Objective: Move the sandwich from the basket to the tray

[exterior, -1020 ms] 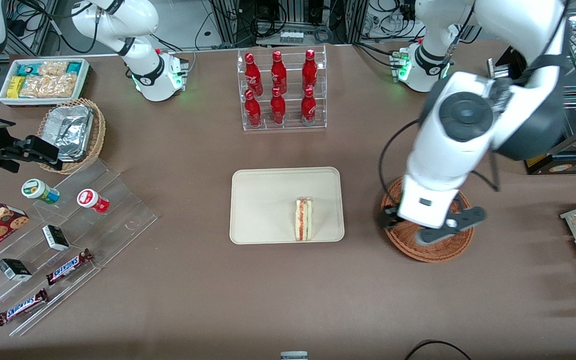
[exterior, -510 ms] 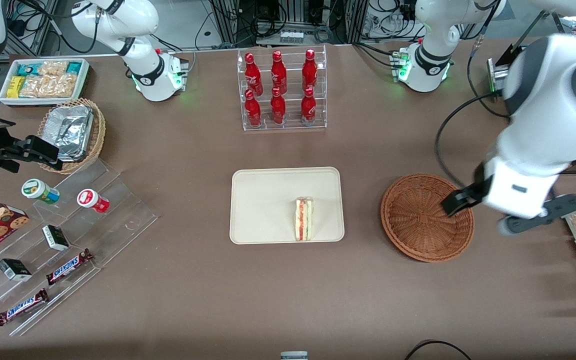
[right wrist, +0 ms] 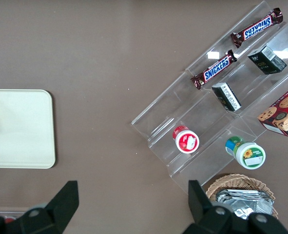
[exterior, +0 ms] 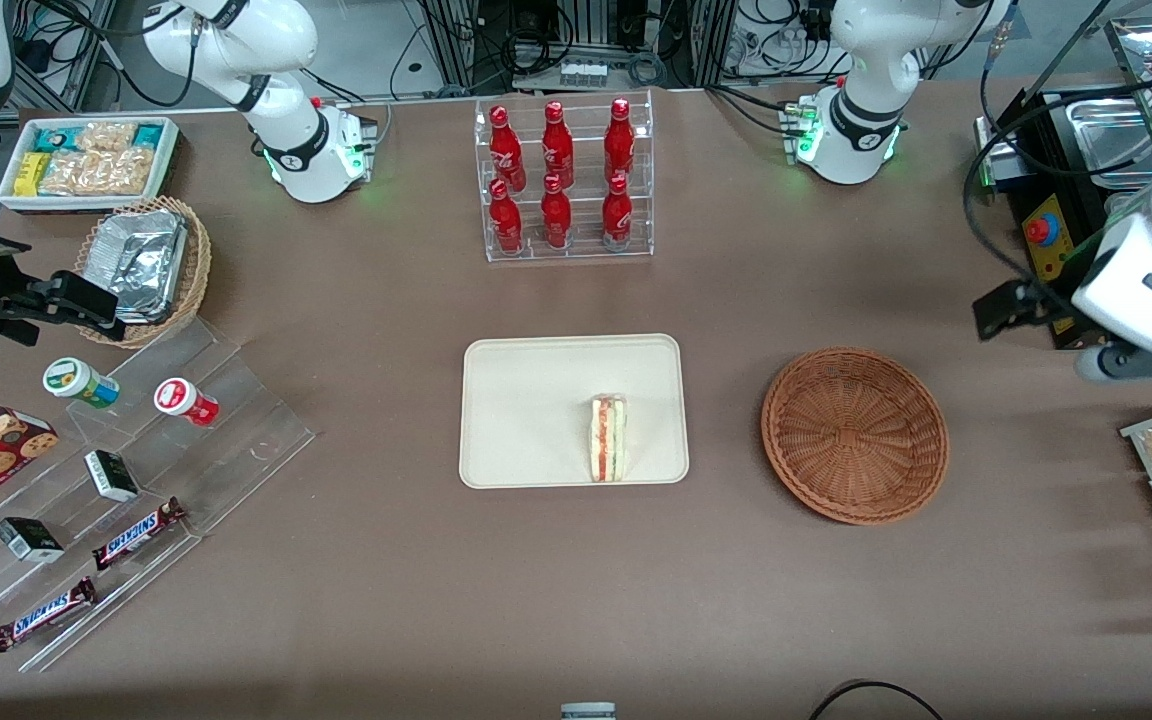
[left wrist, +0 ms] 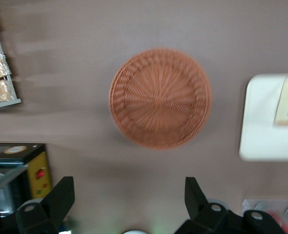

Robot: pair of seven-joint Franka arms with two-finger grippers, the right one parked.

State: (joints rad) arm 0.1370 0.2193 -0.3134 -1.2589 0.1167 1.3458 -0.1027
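The sandwich (exterior: 608, 438) stands on its edge on the tray (exterior: 526, 400) and the basket (exterior: 855, 435) is empty, so the gripper (left wrist: 129, 200) hangs high above the tabletop (exterior: 416, 600), fingers (left wrist: 61, 197) wide apart, holding nothing.

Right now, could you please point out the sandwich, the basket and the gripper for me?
sandwich (exterior: 608, 439): front view, on its layered cut edge.
basket (exterior: 855, 435): front view, centre of its woven floor.
gripper (left wrist: 129, 202): left wrist view, midway between its open fingertips.
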